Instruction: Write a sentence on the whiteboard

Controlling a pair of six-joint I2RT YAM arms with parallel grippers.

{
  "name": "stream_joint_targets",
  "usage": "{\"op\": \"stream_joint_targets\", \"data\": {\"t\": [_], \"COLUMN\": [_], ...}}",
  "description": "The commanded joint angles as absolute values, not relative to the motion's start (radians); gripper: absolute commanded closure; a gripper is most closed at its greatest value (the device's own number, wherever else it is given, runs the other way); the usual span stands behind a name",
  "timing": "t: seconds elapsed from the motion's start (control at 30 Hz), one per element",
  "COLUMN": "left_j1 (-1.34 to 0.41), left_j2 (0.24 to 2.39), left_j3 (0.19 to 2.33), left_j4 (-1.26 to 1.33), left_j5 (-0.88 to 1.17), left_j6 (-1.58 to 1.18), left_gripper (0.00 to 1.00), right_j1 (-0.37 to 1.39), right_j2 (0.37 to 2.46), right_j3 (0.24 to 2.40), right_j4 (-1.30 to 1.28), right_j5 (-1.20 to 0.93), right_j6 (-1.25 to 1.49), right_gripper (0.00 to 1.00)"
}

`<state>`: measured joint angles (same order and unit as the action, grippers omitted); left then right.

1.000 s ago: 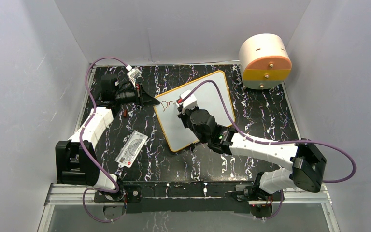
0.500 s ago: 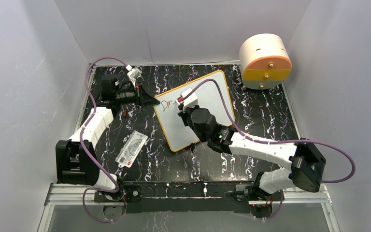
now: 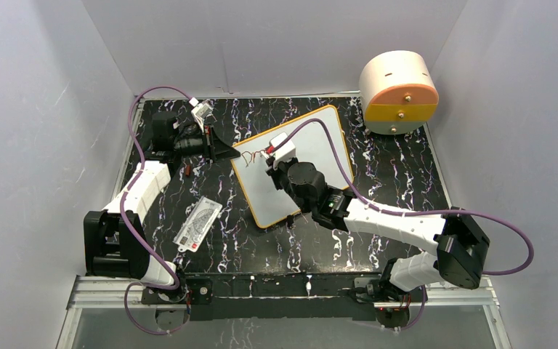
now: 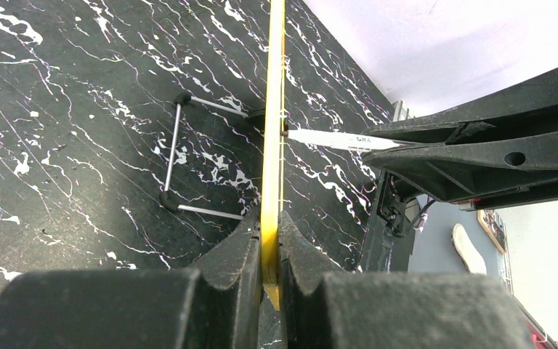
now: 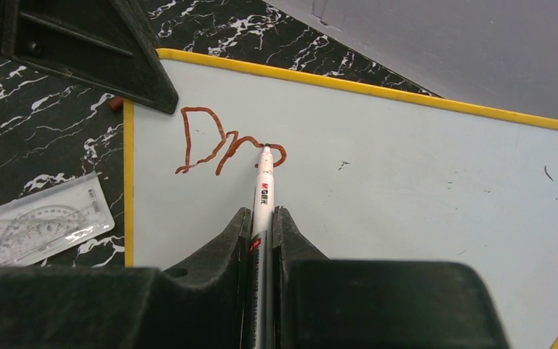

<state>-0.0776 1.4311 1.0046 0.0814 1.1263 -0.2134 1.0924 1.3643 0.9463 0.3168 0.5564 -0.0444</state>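
The large rectangular white whiteboard with a thin orange-yellow frame (image 3: 320, 138) is sitting at an angle in the middle of the black, white-veined marble surface (image 3: 392, 174). One of its thin wire feet with black tips (image 4: 171, 156) is showing behind it in the left wrist view.

The left fingers (image 4: 240, 251) are pressing together on the yellow frame at the board's far left corner, one on each face of the board. The right fingers (image 5: 225, 247) are clamping the barrel of a slim white marker pen (image 5: 264, 189). The pen is pointing away from the wrist, and its tip is touching the white face near that same corner.

The sentence (image 5: 218, 145) is showing only its start: a reddish-brown "D", an "r" and a small loop of the next letter, right at the pen tip. The strokes are running along the board's far edge, just beside the left fingers. The rest of the board face is bearing only a few tiny dark specks.

A clear plastic ruler card with printed scales (image 3: 197, 224) is lying flat on the surface to the left of the board, apart from it. A round cream container with an orange and yellow front (image 3: 398, 91) is standing at the far right corner, well apart from both arms.
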Motion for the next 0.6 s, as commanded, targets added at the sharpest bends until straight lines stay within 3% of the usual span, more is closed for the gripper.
{"op": "stream_joint_targets", "data": {"t": [0.0, 0.57], "left_j1": [-0.089, -0.089], "left_j2": [1.437, 1.440], "left_j3": [0.989, 0.994], "left_j4": [0.041, 0.030], "left_j5": [1.137, 1.132], "left_j6": [-0.199, -0.190], "left_gripper": [1.00, 1.00], "right_j1": [1.082, 1.083], "right_j2": [1.361, 1.323], "right_j3": [0.980, 0.948], "right_j4": [0.306, 0.203], "right_j5": [0.521, 0.517], "right_j6": [-0.033, -0.008], "right_gripper": [1.00, 1.00]}}
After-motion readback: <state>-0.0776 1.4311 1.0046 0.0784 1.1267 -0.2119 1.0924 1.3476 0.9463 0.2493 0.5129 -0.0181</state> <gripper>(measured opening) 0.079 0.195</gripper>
